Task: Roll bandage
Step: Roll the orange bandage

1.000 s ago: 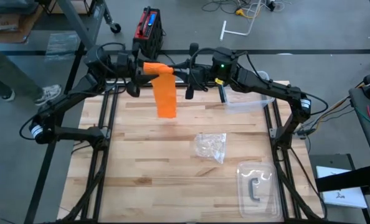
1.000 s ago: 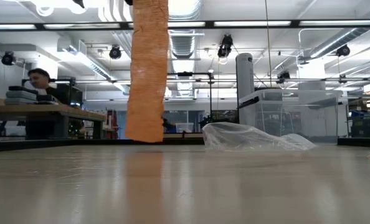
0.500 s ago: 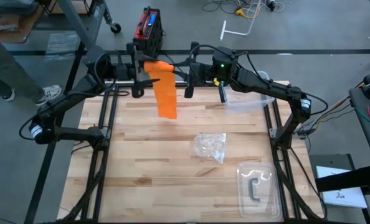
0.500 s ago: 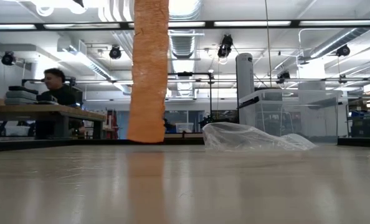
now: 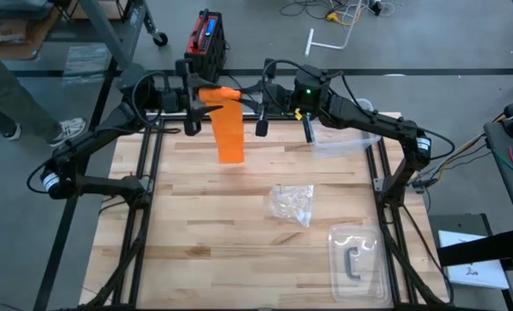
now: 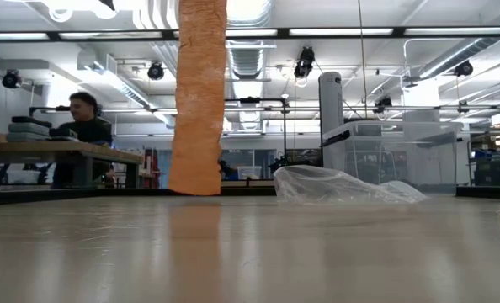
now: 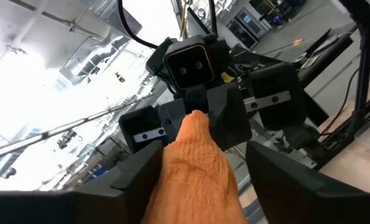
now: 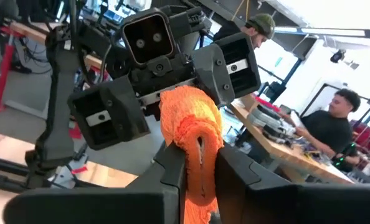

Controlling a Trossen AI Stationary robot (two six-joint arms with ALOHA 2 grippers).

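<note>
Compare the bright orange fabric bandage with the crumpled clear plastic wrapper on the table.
The bright orange fabric bandage is opaque; the crumpled clear plastic wrapper is see-through. The bandage hangs as a long flat strip from the grippers at the table's far edge; the wrapper lies bunched mid-table. The right gripper pinches the bandage's top, with the left gripper at it too; nothing touches the wrapper. Both are soft and limp.
</note>
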